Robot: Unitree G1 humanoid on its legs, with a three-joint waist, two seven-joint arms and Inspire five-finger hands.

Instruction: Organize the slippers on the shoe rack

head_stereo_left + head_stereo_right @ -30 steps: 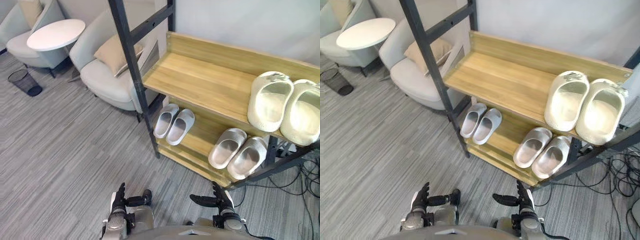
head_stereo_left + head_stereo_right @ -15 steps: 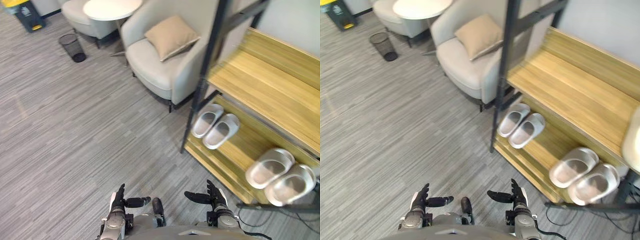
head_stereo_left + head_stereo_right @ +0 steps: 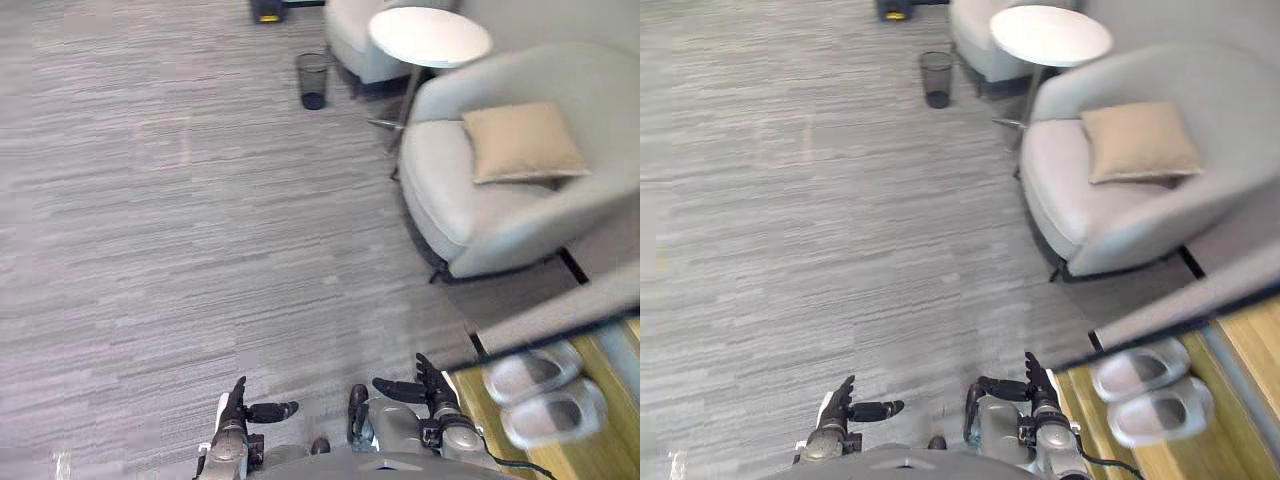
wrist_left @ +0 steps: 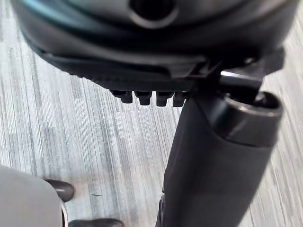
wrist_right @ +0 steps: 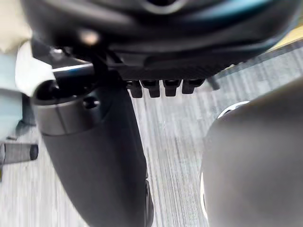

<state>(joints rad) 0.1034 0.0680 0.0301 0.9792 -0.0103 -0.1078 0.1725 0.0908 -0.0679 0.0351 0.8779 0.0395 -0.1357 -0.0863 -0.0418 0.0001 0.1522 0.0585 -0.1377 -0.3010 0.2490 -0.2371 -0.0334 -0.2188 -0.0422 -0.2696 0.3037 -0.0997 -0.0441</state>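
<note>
A pair of small grey slippers (image 3: 545, 395) lies side by side on the low wooden shelf of the shoe rack (image 3: 1243, 338), at the lower right corner of the eye views. A dark frame bar of the rack crosses just above them. My right hand (image 3: 430, 385) hangs low near the rack's front corner, open, with straight fingers and nothing in it. My left hand (image 3: 237, 410) is held low over the grey floor to the left, open and empty as well. In the left wrist view its fingertips (image 4: 143, 97) stand straight above the floor.
A light grey armchair (image 3: 470, 200) with a beige cushion (image 3: 522, 142) stands right beside the rack. Behind it are a round white side table (image 3: 430, 35), a second chair (image 3: 355, 30) and a black wire bin (image 3: 313, 80). Grey striped carpet spreads to the left.
The whole view has swung to the left, so the camera moved: the rack now sits at the right edge and its upper shelves are mostly out of sight. Both hands stay low and open.
</note>
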